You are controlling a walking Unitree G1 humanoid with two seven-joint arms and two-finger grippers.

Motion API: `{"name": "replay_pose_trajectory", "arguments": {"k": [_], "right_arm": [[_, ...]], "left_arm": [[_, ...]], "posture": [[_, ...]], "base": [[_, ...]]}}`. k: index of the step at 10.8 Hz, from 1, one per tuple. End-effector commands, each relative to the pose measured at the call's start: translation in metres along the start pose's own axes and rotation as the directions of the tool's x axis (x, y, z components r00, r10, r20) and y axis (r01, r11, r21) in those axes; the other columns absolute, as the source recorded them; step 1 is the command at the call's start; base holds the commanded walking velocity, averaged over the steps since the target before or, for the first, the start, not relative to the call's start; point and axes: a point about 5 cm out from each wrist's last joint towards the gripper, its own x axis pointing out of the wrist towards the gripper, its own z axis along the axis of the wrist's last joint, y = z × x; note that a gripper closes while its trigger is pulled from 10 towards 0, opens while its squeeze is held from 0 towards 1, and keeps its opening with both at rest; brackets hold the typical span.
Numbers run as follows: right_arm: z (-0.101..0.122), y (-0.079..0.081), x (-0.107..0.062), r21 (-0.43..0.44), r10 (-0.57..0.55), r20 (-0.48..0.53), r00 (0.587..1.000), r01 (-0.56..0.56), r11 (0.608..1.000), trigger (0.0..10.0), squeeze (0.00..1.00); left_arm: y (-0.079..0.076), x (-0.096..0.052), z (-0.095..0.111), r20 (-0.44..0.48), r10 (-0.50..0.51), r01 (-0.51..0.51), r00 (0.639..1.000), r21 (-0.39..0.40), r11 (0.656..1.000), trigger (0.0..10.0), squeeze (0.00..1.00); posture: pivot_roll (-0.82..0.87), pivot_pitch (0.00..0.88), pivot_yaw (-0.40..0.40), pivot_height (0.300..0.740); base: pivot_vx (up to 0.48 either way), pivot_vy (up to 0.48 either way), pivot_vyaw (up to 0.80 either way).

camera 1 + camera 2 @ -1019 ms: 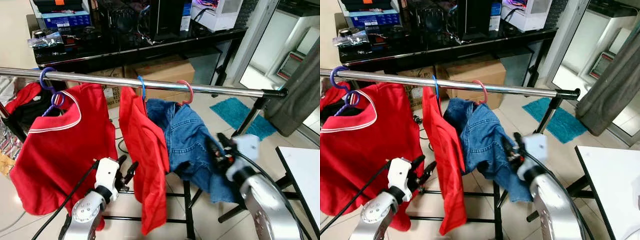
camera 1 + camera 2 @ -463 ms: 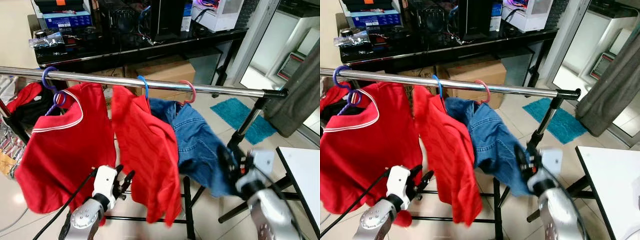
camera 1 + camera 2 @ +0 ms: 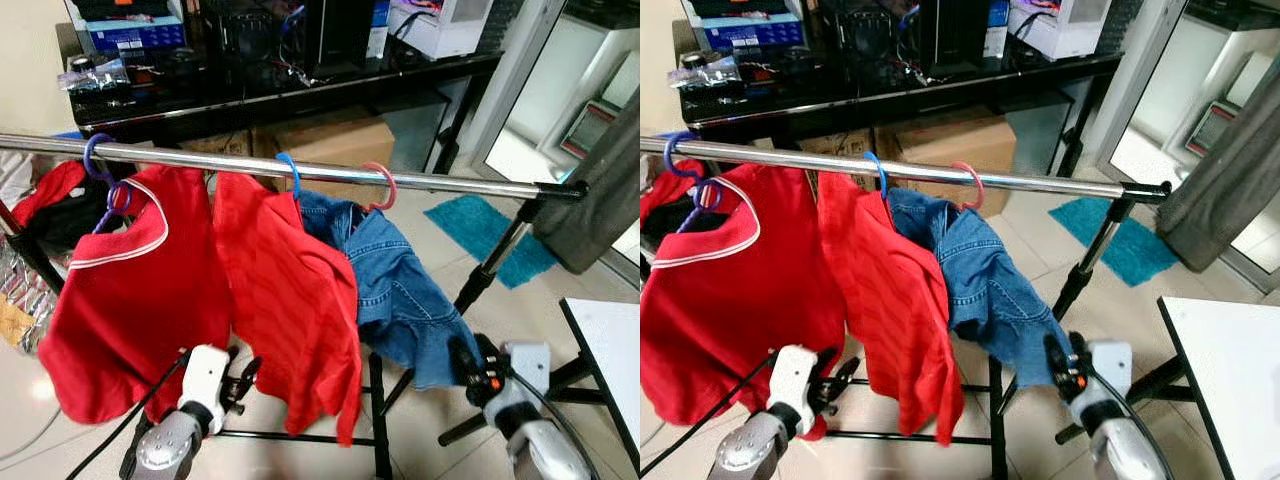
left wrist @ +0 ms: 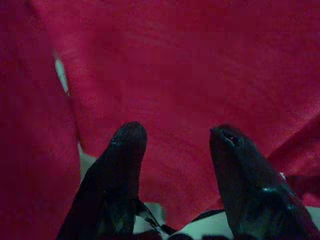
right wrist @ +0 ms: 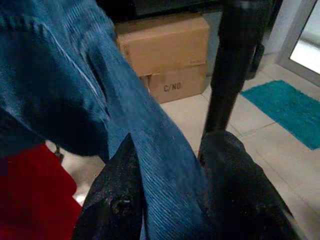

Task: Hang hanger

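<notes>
Steel rail [image 3: 330, 170]: carries purple hanger [image 3: 97, 160] with red shirt [image 3: 130, 290], blue hanger [image 3: 290, 175] with red garment [image 3: 290, 300], pink hanger [image 3: 380, 185] with denim jacket [image 3: 400, 300]. Left gripper [image 4: 175, 145]: low, fingers spread, before red cloth. Right gripper [image 5: 170, 155]: fingers apart, denim hem lying between them, beside the rack's black upright [image 5: 227, 75].

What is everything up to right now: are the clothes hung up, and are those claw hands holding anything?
Red shirt with white collar: hanging from purple hanger on the rail.
Red garment: hanging from blue hanger.
Denim jacket: hanging from pink hanger, drooping to one side.
Left gripper: open, empty, facing red cloth.
Right gripper: low, denim between its fingers; grip unclear.
</notes>
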Motion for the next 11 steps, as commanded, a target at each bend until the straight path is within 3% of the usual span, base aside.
{"name": "replay_pose_trajectory", "arguments": {"k": [1,3,6,9,11], "right_arm": [[-0.006,-0.008,-0.002,-0.031,-0.021,-0.028,0.999,0.020,0.999,10.0,0.00],[-0.034,-0.021,-0.006,-0.078,-0.093,-0.155,0.983,0.082,0.994,10.0,0.00],[-0.053,-0.027,-0.008,-0.103,-0.137,-0.239,0.961,0.115,0.988,10.0,0.00],[-0.066,-0.030,-0.010,-0.128,-0.156,-0.285,0.946,0.123,0.984,10.0,0.00],[-0.069,-0.034,-0.010,-0.136,-0.175,-0.306,0.936,0.139,0.981,10.0,0.00]], "left_arm": [[0.004,0.000,-0.002,-0.013,0.029,-0.029,1.000,-0.016,0.999,10.0,0.00],[0.008,0.001,-0.009,-0.057,0.078,-0.082,0.995,-0.070,0.994,10.0,0.00],[0.016,-0.003,-0.022,-0.145,0.151,-0.169,0.978,-0.122,0.978,10.0,0.00],[0.024,-0.005,-0.027,-0.188,0.220,-0.253,0.957,-0.176,0.951,10.0,0.00],[0.033,-0.012,-0.035,-0.248,0.286,-0.340,0.926,-0.214,0.916,10.0,0.00]], "posture": [[-0.04,0.000,-0.047,0.740],[-0.04,0.000,-0.049,0.740],[-0.04,0.000,-0.048,0.740],[-0.04,0.000,-0.049,0.740],[-0.04,0.000,-0.052,0.740]], "base": [[0.000,0.000,0.00],[0.000,0.000,0.00],[0.000,0.000,0.00],[0.000,0.000,0.00],[0.000,0.000,0.00]]}}
